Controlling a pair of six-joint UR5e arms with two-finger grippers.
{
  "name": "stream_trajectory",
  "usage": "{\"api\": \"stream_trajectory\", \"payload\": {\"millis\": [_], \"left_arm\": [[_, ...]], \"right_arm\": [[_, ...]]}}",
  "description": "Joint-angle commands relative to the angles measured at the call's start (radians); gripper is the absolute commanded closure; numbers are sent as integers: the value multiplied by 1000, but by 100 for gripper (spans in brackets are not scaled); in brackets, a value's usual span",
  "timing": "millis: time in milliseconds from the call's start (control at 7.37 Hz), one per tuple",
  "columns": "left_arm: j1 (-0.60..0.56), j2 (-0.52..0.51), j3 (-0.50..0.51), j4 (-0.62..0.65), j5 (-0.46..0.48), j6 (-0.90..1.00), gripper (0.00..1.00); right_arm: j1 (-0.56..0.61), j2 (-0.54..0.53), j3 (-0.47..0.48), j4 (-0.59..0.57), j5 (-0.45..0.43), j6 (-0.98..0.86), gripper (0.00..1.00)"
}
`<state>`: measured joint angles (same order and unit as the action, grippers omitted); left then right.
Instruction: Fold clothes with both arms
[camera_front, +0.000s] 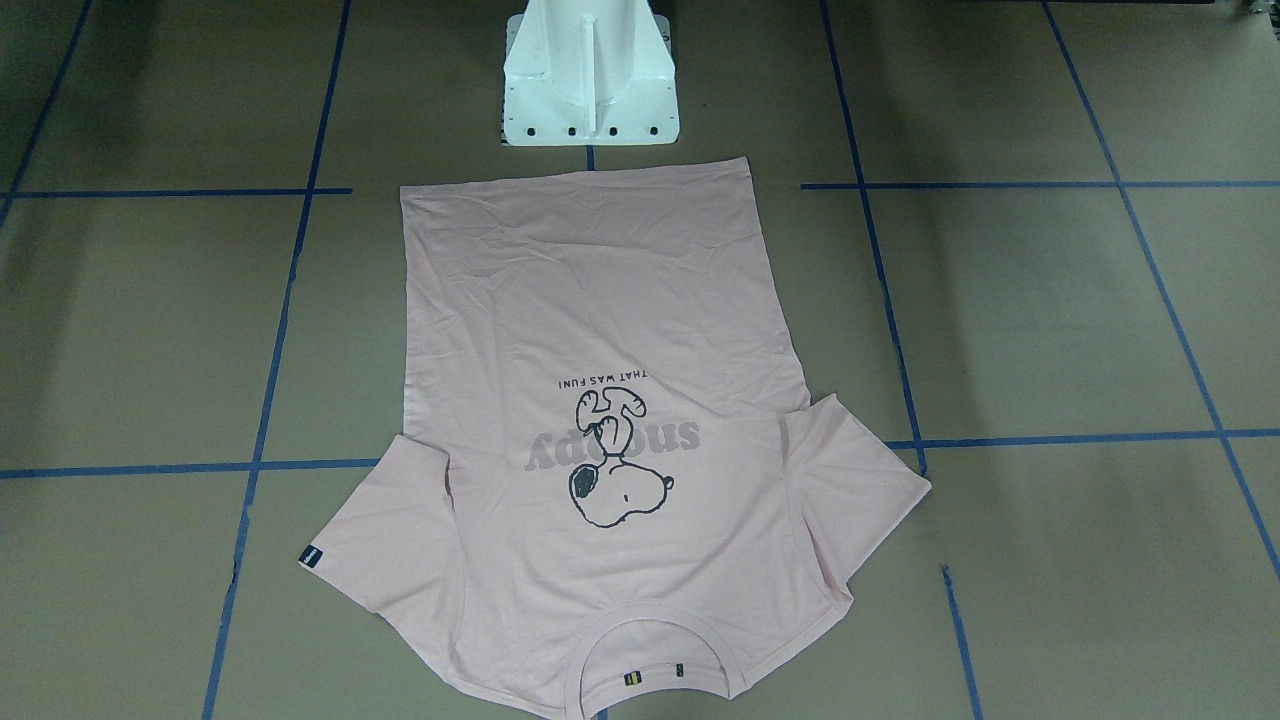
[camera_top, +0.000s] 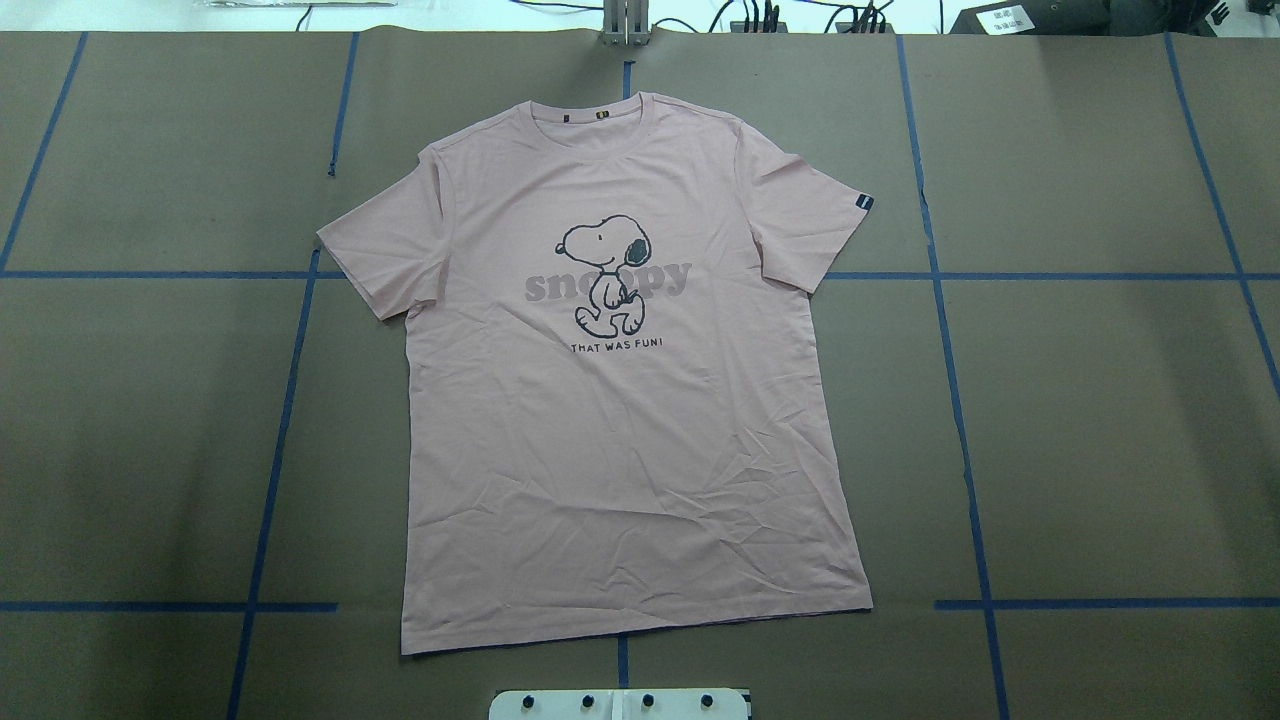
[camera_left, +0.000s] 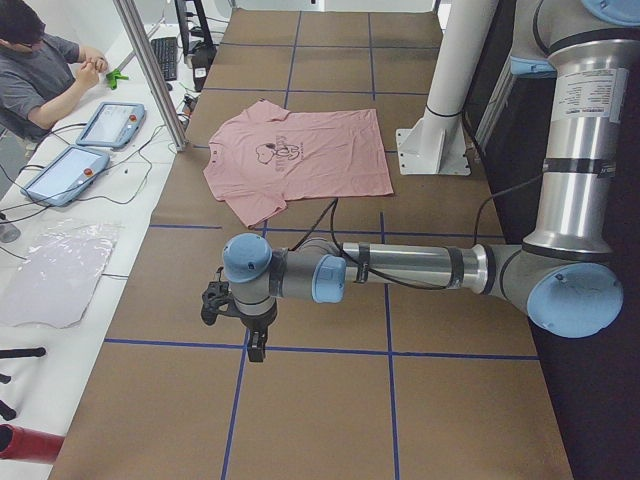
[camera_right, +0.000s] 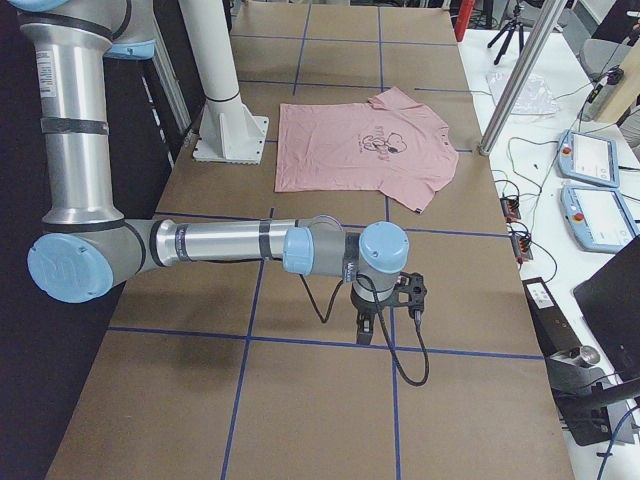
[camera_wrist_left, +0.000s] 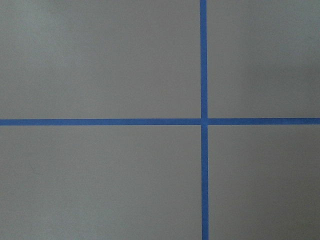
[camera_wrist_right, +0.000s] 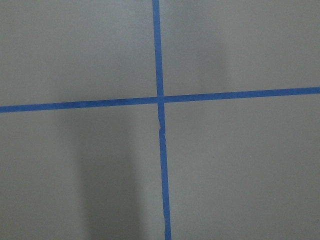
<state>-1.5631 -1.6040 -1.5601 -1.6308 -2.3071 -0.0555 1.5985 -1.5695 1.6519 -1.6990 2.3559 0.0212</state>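
The pale pink T-shirt (camera_top: 620, 400) lies spread flat with its dog print up and its collar at the table's far edge from the robot. It also shows in the front view (camera_front: 600, 330) and both side views (camera_left: 300, 160) (camera_right: 360, 150). My left arm (camera_left: 400, 268) stretches low over the table, well clear of the shirt. Its gripper (camera_left: 257, 347) points down above a tape crossing. My right arm (camera_right: 230, 243) mirrors it at the other end, gripper (camera_right: 365, 330) also pointing down. I cannot tell whether either gripper is open or shut. Both wrist views show only brown table and blue tape.
The white pedestal (camera_front: 590, 75) stands just behind the shirt's hem. A metal post (camera_left: 150, 75) rises at the table's far edge. A person (camera_left: 45, 70) sits at a side bench beside it, where teach pendants (camera_right: 590, 160) lie. Blue tape lines (camera_top: 950, 330) grid the brown table.
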Motion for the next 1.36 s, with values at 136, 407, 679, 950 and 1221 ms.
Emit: {"api": "stream_trajectory", "payload": {"millis": [136,407,679,950,1221], "left_arm": [[0,-5,-12,-6,-2,0,0],[21,-121,-44,0,8,-9,0],[79,-197,-35,-96,-2,-6,0],[185,-245,-31,-264,6,-148,0],[291,-293,3,-288,5,-239,0]], "right_arm": [[0,14,8,9,3,11,0],[-26,99,10,7,8,13,0],[-185,166,-62,261,11,81,0],[-317,350,-240,462,-6,480,0],[-446,501,-380,596,-126,632,0]]}}
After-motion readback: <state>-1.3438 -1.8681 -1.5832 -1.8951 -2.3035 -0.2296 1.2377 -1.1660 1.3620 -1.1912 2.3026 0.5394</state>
